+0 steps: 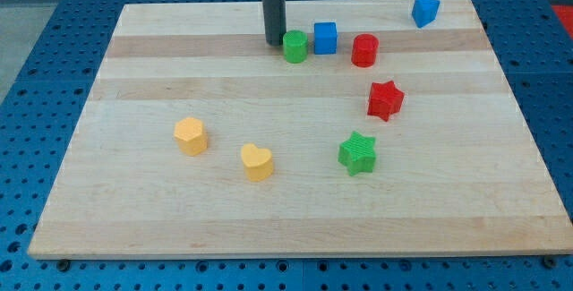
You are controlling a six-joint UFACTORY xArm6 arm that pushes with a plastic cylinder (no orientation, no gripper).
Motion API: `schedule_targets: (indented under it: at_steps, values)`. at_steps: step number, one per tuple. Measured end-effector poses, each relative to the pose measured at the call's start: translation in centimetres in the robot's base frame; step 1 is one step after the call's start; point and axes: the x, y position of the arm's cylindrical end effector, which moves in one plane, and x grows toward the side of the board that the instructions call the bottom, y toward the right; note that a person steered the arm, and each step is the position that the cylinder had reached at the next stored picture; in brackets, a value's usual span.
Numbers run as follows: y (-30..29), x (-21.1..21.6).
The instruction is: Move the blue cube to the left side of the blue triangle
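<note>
The blue cube [325, 38] sits near the view's top, between the green cylinder [295, 46] on its left and the red cylinder [364, 50] on its right. The blue triangle [425, 10] lies at the board's top right corner, well to the right of the cube. My tip [273, 41] is down on the board just left of the green cylinder, close to touching it, with the cylinder between it and the blue cube.
A red star [385, 100] and a green star [358, 153] lie right of the middle. A yellow hexagon [191, 135] and a yellow heart [257, 161] lie at lower left. The wooden board [134, 219] rests on a blue pegboard table.
</note>
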Motion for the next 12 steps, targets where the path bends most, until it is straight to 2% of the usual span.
schedule_targets:
  at_steps: [1,2,3,5,7,8,9,10,11,12]
  values:
    - [3.4,2.7]
    - [9.6,2.0]
    - [11.0,-0.1]
    - [2.6,-0.4]
    - [2.1,-4.2]
    - [2.1,-4.1]
    - [0.4,-1.4]
    - [2.6,0.2]
    - [6.9,-0.8]
    - [10.5,-5.6]
